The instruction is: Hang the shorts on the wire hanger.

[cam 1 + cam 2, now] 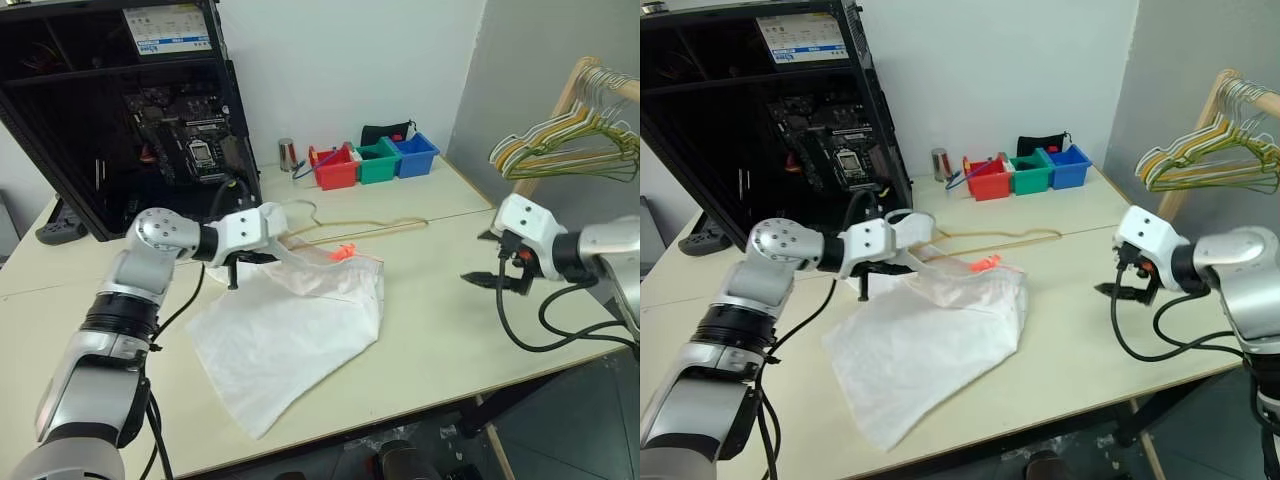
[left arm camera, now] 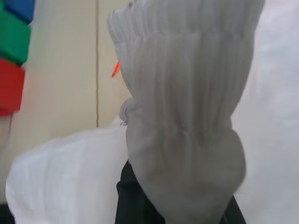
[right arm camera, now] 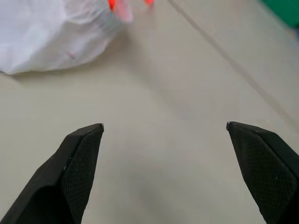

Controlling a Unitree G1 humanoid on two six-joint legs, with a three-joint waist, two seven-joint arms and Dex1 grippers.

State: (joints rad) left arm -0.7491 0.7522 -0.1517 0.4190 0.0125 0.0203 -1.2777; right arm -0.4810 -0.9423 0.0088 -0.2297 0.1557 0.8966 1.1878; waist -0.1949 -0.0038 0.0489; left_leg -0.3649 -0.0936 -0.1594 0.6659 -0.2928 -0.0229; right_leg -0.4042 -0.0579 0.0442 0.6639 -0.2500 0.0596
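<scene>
The shorts (image 1: 290, 325) lie spread on the pale surface (image 1: 440, 330), their lower corner reaching close to its near edge. The gathered waistband is lifted at the far left corner, where the left end effector (image 1: 262, 250) is clamped shut on the fabric; in the left wrist view the ribbed waistband (image 2: 187, 107) bunches up right above the black fingers (image 2: 133, 198). The orange drawstring tie (image 1: 343, 251) sits at the top of the shorts, just past the grip.

The wire hanger (image 1: 370, 228) is held up above the surface just behind the shorts, its long bar running toward the right, its hook end near the left end effector.

The right end effector (image 1: 492, 279) hovers over bare surface well to the right of the shorts, its fingers (image 3: 77, 163) spread wide with nothing between them. A broad stretch of surface lies free between it and the shorts' right edge.

Farther back stand red (image 1: 336, 168), green (image 1: 378, 160) and blue bins (image 1: 414, 154) near the wall, and an open computer case (image 1: 130, 110) at the far left. A bunch of hangers (image 1: 570, 145) hangs on a wooden rack past the surface's right edge.
</scene>
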